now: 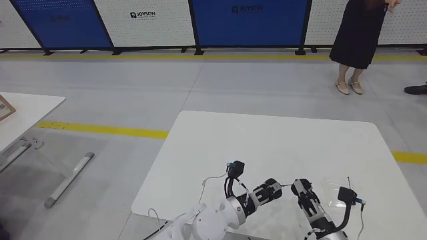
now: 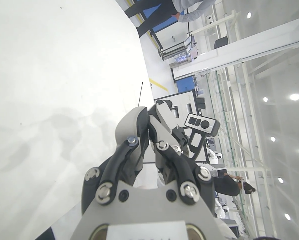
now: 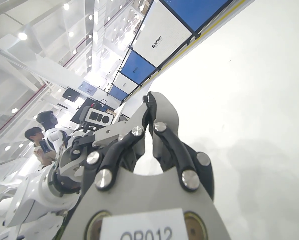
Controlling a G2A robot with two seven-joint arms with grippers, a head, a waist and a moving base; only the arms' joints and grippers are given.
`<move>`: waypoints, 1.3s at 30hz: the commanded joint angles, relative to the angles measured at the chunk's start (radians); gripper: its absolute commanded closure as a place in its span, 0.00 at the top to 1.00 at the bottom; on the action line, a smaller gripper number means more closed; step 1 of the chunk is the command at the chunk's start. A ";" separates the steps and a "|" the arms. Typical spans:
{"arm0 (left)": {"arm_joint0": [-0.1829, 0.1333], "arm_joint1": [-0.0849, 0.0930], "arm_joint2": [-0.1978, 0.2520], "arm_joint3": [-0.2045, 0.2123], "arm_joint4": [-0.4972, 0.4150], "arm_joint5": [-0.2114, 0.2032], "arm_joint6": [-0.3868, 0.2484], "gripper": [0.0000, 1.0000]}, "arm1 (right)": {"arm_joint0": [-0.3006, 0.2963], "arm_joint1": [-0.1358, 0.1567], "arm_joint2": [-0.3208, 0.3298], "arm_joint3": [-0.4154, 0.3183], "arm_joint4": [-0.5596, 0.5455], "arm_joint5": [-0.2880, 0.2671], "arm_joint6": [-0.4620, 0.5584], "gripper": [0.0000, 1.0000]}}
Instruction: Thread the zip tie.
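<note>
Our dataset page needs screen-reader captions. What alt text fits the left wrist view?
The left gripper, shut, hangs over a white table. A thin black strip, probably the zip tie, shows just beyond its tips.

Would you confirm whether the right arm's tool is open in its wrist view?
No, the right tool has its fingers pressed together, with no gap at the tips.

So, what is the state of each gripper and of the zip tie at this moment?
left gripper: jaws shut; whether they pinch anything cannot be told.
right gripper: jaws shut; same doubt.
zip tie: straight, not looped; one end hidden behind the left gripper.
</note>
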 commanded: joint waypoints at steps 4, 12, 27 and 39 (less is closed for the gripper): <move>0.000 -0.001 0.001 -0.005 -0.002 -0.006 -0.005 0.00 | -0.004 0.000 0.000 -0.004 -0.001 -0.014 -0.003 0.00; 0.005 -0.001 0.001 -0.024 -0.001 -0.022 -0.013 0.00 | -0.010 0.000 0.008 -0.012 0.015 -0.037 0.000 0.00; 0.021 -0.001 0.001 -0.051 0.001 -0.036 -0.009 0.00 | -0.021 0.000 0.025 -0.023 0.040 -0.058 -0.001 0.00; 0.012 -0.005 0.009 -0.044 0.011 -0.005 -0.006 0.33 | -0.026 -0.001 0.034 -0.021 0.045 -0.068 -0.013 0.00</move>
